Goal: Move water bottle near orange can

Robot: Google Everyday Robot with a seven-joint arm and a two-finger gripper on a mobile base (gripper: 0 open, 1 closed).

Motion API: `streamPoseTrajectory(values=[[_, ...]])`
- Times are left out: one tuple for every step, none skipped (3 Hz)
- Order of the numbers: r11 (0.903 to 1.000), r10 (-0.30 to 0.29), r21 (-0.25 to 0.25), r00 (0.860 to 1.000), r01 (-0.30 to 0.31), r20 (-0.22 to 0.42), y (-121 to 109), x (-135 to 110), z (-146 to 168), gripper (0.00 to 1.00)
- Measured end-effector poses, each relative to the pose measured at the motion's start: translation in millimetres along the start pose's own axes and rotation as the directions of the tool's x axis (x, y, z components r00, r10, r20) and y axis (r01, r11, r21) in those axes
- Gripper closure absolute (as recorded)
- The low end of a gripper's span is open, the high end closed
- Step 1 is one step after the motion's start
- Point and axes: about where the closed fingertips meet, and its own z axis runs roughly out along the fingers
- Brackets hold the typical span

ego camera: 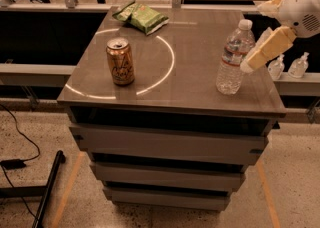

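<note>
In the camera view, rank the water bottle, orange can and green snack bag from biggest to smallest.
1. water bottle, the open pincer just right of it.
2. orange can and green snack bag look alike; the bag lies farther back.
</note>
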Motion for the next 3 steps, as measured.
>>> streamPoseTrajectory(values=[[0.9994, 0.034, -0.013, 0.999, -0.034, 0.023, -2, 2, 13, 0.16], [0.9955, 0.078, -0.057, 0.996, -0.075, 0.050, 1, 6, 24, 0.47], [0.9902, 0.100, -0.104, 0.993, -0.093, 0.068, 4, 5, 33, 0.78]])
